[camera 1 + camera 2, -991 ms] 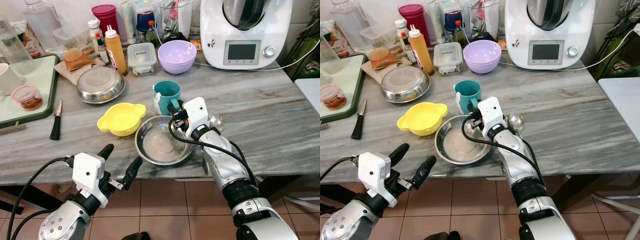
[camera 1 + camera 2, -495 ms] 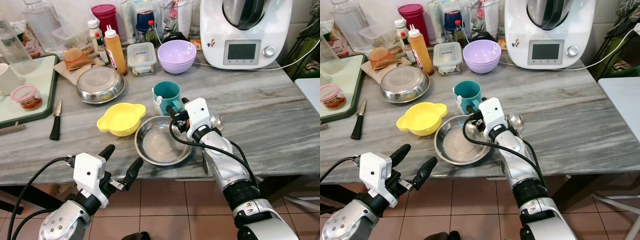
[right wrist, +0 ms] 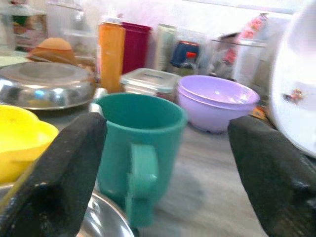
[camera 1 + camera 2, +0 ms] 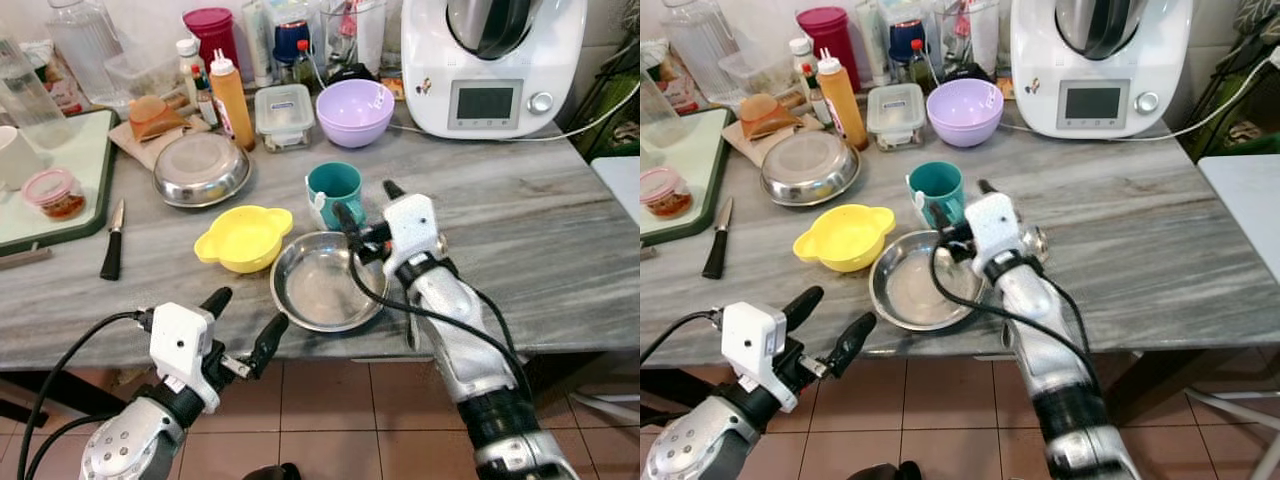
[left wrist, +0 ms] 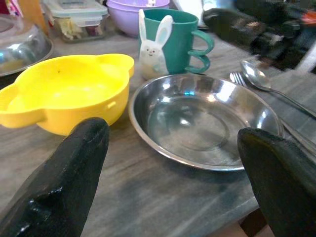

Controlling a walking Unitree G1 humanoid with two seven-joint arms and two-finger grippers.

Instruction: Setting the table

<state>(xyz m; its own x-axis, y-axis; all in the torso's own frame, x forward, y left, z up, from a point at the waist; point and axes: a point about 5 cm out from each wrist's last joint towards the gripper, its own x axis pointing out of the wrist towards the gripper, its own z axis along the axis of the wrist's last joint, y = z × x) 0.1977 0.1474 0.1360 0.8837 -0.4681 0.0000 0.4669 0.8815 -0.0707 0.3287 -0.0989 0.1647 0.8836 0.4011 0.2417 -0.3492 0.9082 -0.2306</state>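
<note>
Teal mug (image 4: 334, 188) is sitting mid-surface, just beyond the steel plate (image 4: 322, 281). Right claw (image 4: 365, 205) is hovering wide, bound for the fork beside the plate; next: advancing, closing. Left claw (image 4: 243, 322) is idling wide off the near edge.

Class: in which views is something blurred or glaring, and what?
Right wrist view: teal mug softly blurred, fingers out of focus. Left wrist view: right gripper blurred, window glare on steel plate. Eye views: sharp, evenly lit.
</note>
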